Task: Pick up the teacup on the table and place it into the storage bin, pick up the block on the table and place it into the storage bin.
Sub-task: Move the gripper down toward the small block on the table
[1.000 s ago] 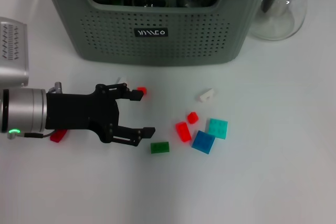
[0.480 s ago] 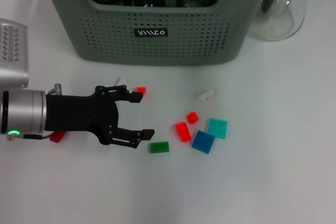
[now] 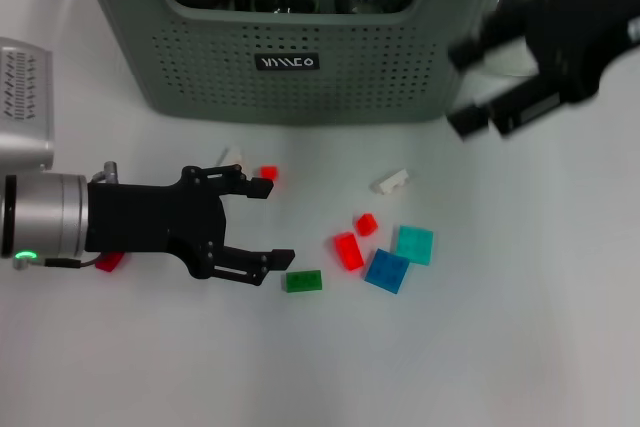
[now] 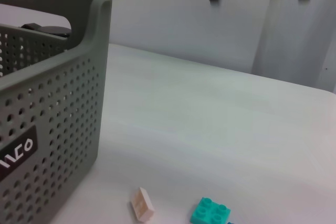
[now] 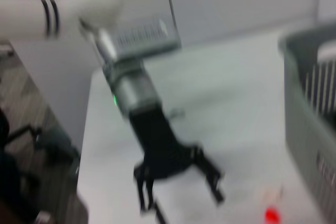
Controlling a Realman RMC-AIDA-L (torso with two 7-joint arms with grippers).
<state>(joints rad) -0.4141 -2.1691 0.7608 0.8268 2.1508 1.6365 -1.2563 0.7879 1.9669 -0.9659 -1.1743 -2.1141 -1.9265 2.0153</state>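
We count one storage bin (image 3: 300,42) at the far edge of the tabletop (image 3: 520,327), with several dark glass vessels inside it; we cannot tell which, if any, is the teacup. On the tabletop in front of the bin lie loose blocks: two white ones (image 3: 392,181) (image 3: 231,156), one green (image 3: 303,281), one blue (image 3: 387,270), one teal (image 3: 414,244), and four red pieces, namely a small one (image 3: 267,173) by the left tool's upper finger, two near the middle (image 3: 348,250) (image 3: 367,224), and one (image 3: 110,260) partly hidden under the left arm.

There are two tools. The left tool (image 3: 262,222) hovers low over the tabletop in front of the bin, its fingers spread wide and holding nothing, the green block just beyond its lower fingertip. The right tool (image 3: 480,87) is at the bin's right end, above the tabletop, fingers spread and empty.

Compared with half a second ago, the right tool has come into the head view and now covers the glass pitcher that showed there; the left tool and the blocks have stayed put.
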